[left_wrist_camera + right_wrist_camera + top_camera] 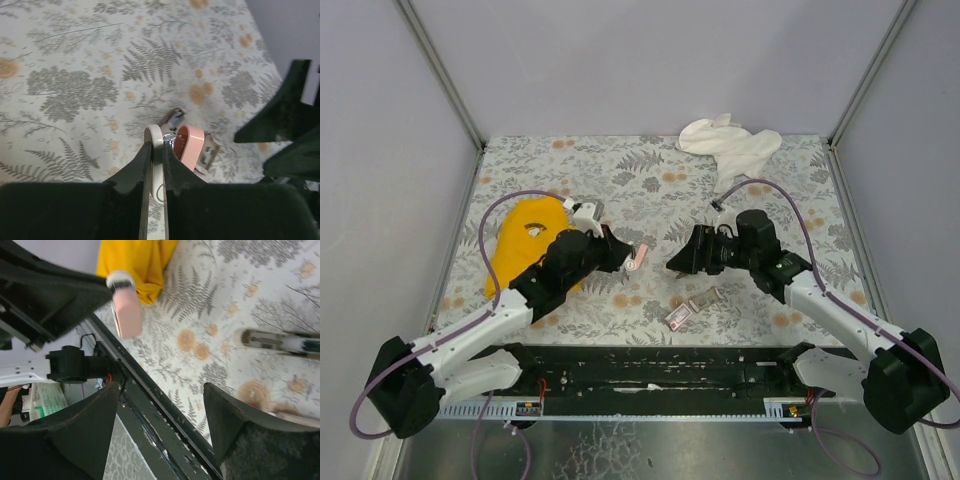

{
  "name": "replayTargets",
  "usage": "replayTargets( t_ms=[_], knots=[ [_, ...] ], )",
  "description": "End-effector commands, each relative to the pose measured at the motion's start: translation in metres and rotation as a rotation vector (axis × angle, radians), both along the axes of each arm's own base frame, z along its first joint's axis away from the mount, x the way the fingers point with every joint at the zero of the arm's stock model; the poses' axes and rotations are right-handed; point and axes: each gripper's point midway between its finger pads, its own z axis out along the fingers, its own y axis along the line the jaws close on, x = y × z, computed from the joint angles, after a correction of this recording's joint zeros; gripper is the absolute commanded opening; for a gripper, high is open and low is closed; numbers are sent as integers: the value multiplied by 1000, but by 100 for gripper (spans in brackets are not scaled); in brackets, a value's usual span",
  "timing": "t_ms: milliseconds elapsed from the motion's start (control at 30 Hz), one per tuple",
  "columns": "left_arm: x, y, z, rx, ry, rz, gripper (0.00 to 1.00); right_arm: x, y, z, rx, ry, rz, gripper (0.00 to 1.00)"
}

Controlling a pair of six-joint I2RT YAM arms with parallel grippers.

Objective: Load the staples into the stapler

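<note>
Starting at the left, a crumpled yellow cloth (525,245) is seen lying on the grey leafy-patterned counter (620,180). Just to its right, the left hand (623,254) is shut tight on the tiny pink plastic stapler (638,259), which is held up above the counter. The pale bottom part is pinched between the fingers (132,172). The pink top seems to be swung away, so a bit of shiny metal can be seen inside. The picking up is done.

Next, the right hand (672,264) is held close to the stapler with its fingers wide apart, and nothing is held in it.

A little nearer the arms, the staples (680,317) are seen on the counter: a small red-edged white cardboard box with a grey-brown tray (707,299) beside it. No staple strip can be made out in the stapler, so the filling and the closing are judged not yet done.

Far back at the right, a white cloth (730,145) is bunched up.
</note>
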Motion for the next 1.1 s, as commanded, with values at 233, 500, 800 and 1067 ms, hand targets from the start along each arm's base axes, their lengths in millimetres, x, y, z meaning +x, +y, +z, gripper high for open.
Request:
replayTargets(
  t_ms=[233, 500, 800, 1067],
  knots=[
    [-50, -48, 43, -93, -89, -71, 0, 0, 34, 45, 102, -135, -17, 76],
    [-57, -60, 41, -67, -82, -63, 0, -15, 41, 34, 100, -100, 19, 63],
    [-56, -61, 39, -69, -66, -44, 0, -19, 41, 26, 94, -88, 22, 32],
    [-46, -32, 10, -18, 41, 156, 0, -11, 22, 35, 50, -163, -73, 2]
  ],
)
